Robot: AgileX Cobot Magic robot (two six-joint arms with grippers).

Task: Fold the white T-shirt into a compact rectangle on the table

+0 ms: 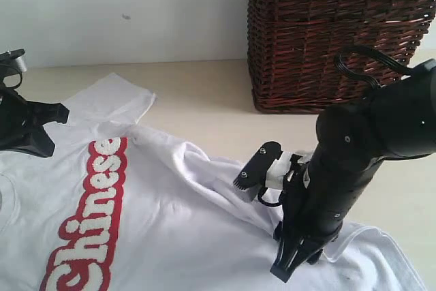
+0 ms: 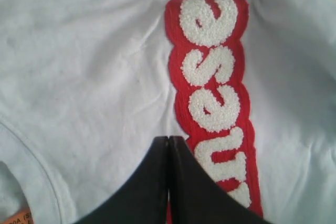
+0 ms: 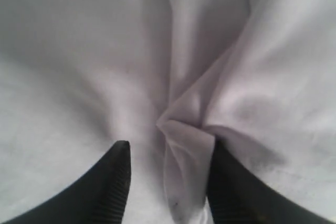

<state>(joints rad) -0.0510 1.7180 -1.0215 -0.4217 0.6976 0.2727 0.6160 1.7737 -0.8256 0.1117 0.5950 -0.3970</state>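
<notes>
The white T-shirt (image 1: 170, 223) lies spread face up on the table (image 1: 197, 93), its red band (image 1: 92, 216) with fuzzy white letters running down the left. A sleeve (image 1: 112, 100) points toward the back. My left gripper (image 2: 168, 139) is shut with nothing in it, just above the chest beside the red band (image 2: 215, 77); the orange neck tag (image 2: 21, 217) shows near the collar. My right gripper (image 1: 286, 274) presses down on the shirt's right side. It (image 3: 169, 148) stands open, a pinched ridge of white cloth (image 3: 186, 145) standing loose between its fingers and leaning on one.
A dark brown wicker basket (image 1: 327, 32) stands at the back right, close behind the right arm. Bare table lies behind the shirt and to its right. A pale wall closes the back.
</notes>
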